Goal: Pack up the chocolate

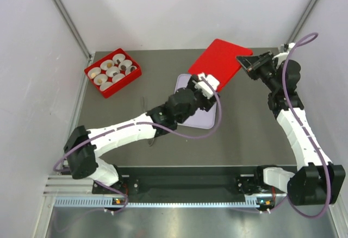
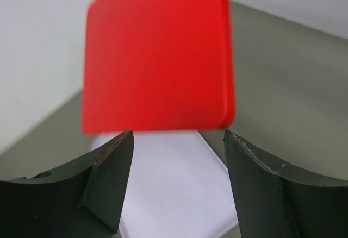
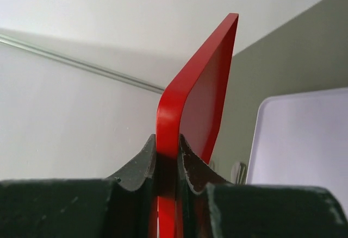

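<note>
- The chocolate (image 1: 110, 63) sits at the far left of the dark grey table (image 1: 244, 135), inside a small rectangular red plastic box (image 1: 124, 85). The pieces lie in pleated white paper cups (image 1: 112, 71).
- The pieces are tiny, some dark brown and some golden. They look to be one to a cup, though they are too small to count with certainty.
- Filling looks finished, because no loose piece shows anywhere on the table. The box stands open with nothing covering it.
- At the middle, the left gripper (image 1: 205, 81) (image 2: 179, 140) hovers over a pale lavender plastic tray (image 1: 204, 119) (image 2: 168, 194). Its jaws are spread and nothing lies between them.
- Just beyond its fingertips is the lower edge of a flat red plastic lid (image 1: 220, 58) (image 2: 157, 58) (image 3: 201, 91) with rounded corners. The lid is lifted and tilted above the tray's far end.
- At the right, the right gripper (image 1: 243, 61) (image 3: 167, 145) pinches the lid's edge firmly, one finger pressed against each face.
- What is left, by my reading, is the closing. The lid is well apart from the box and must be carried left across the table and seated on it.
</note>
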